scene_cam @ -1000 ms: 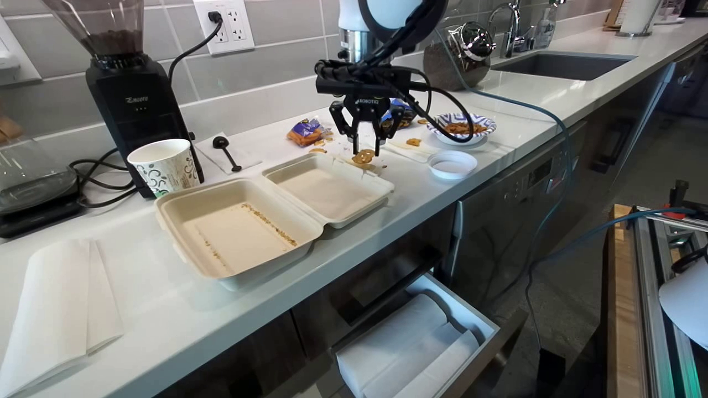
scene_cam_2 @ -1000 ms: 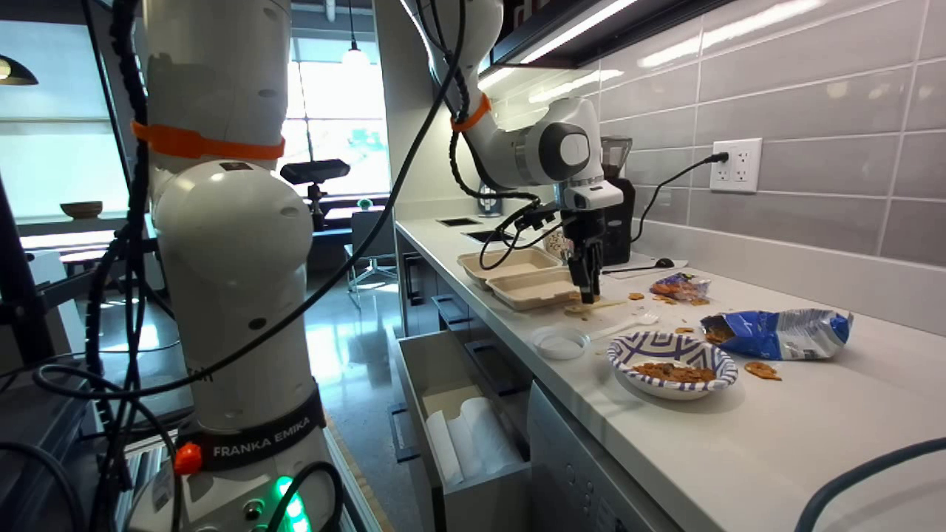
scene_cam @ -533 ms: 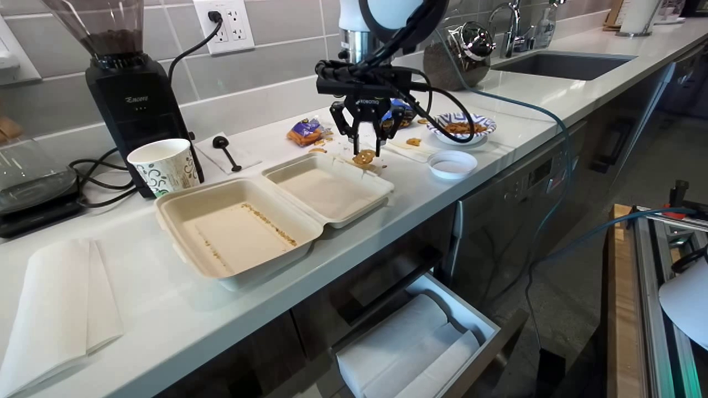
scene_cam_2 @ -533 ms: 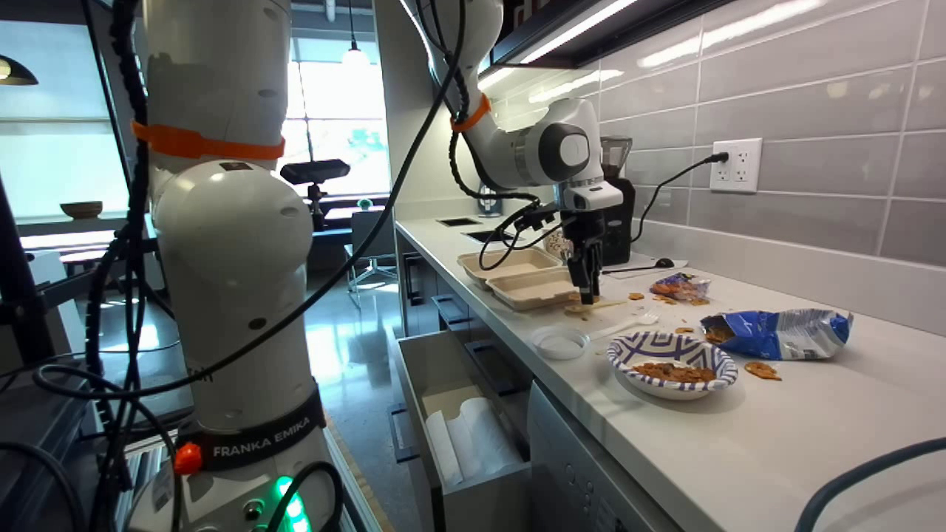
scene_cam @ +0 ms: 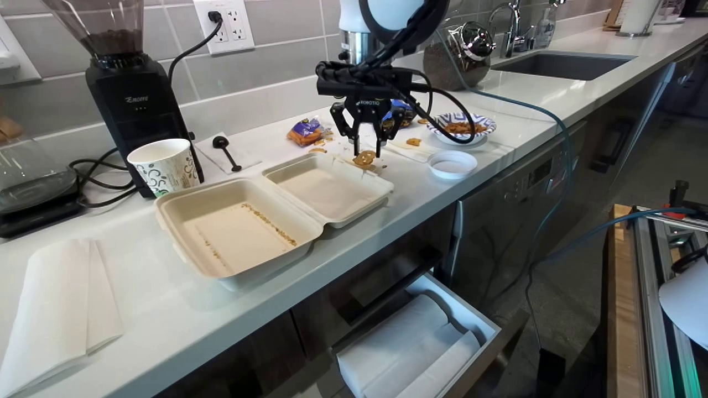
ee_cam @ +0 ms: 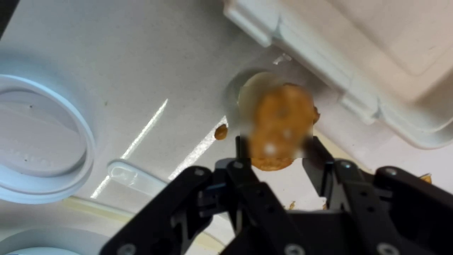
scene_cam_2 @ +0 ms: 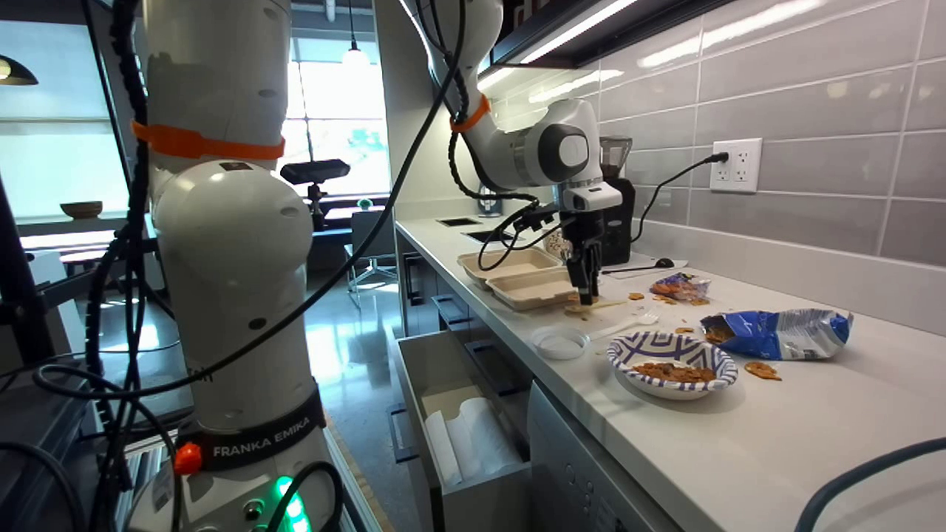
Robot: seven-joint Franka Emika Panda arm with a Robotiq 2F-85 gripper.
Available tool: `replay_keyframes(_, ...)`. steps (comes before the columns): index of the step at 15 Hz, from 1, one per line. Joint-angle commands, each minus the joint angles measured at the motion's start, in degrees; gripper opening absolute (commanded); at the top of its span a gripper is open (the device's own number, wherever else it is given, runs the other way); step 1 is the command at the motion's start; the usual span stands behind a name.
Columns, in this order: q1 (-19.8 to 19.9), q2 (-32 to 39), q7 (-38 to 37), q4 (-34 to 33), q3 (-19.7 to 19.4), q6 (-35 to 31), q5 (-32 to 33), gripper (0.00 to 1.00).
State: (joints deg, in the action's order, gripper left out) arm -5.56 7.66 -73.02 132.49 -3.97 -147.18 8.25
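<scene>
Grey wall tiles (scene_cam_2: 805, 81) behind a white counter (scene_cam_2: 872, 414), with an open fibre box (scene_cam: 293, 200), a shallow white dish (scene_cam: 452, 166) and a patterned bowl (scene_cam_2: 665, 347) of orange-brown bits (scene_cam_2: 674, 372) set out along it. Tool (scene_cam: 367, 153) drawn partly together, apparently pinching an orange-brown cracker (scene_cam: 364, 159) by opposite edges, low over the counter and just beside the box's rim. Beneath it in the wrist view, partly hidden, a pale spoon (ee_cam: 260, 79); cracker blurred there, so contact between the two impossible to tell. Best to treat such a likely thin, brittle thing gently: squeeze only enough to stop slipping, raise straight up before any sideways shift, and tilt as little as possible. Mind the box's rim and the spoon, either liable to knock the cracker loose. Watch the edges for crumbling, and go slowly
</scene>
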Motion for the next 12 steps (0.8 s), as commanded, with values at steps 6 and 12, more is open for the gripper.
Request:
replay_keyframes(6, 0.13, -0.26, -1.84, 1.33, 0.63, -1.4, 1.52, 0.22)
replay_keyframes(12, -0.07, 0.05, -2.09, 1.06, 0.87, -1.25, 1.79, 0.21)
